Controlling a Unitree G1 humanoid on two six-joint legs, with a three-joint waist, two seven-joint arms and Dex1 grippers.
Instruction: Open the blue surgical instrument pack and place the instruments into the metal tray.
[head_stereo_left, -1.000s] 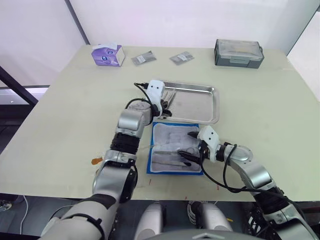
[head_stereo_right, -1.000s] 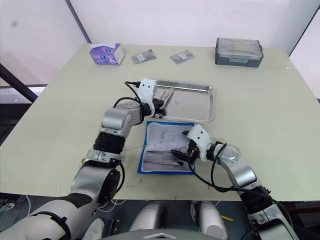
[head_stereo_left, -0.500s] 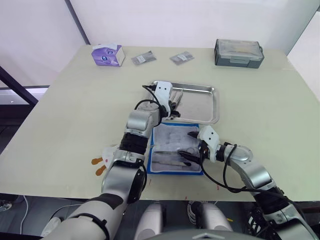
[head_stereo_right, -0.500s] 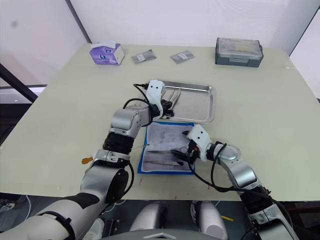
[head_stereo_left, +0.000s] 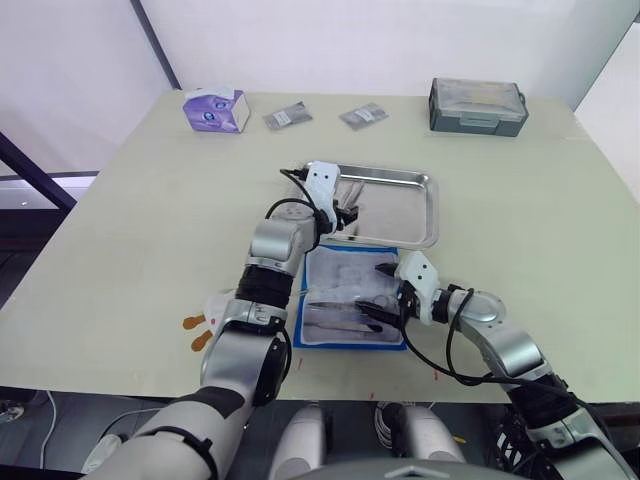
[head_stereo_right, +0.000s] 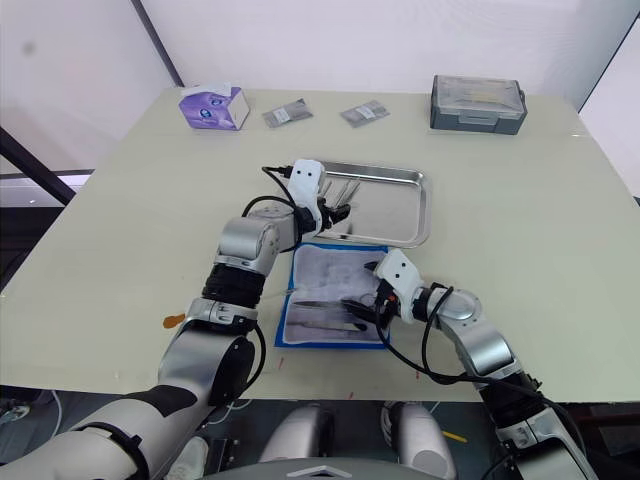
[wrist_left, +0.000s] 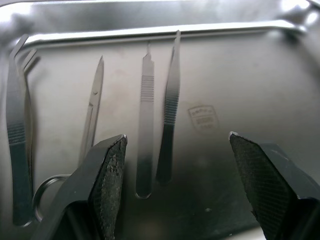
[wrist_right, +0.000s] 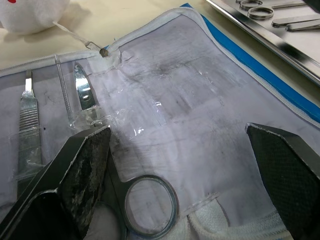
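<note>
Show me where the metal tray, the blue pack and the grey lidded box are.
metal tray (head_stereo_left: 400, 212): left eye view, bare floor.
blue pack (head_stereo_left: 355, 253): left eye view, far blue edge.
grey lidded box (head_stereo_left: 477, 104): left eye view, lid.

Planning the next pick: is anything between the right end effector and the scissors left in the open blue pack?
Nothing separate blocks it. The right end effector hangs open just over the scissors, whose ring handle is exposed; their blades lie under the clear pocket of the pack.
</note>
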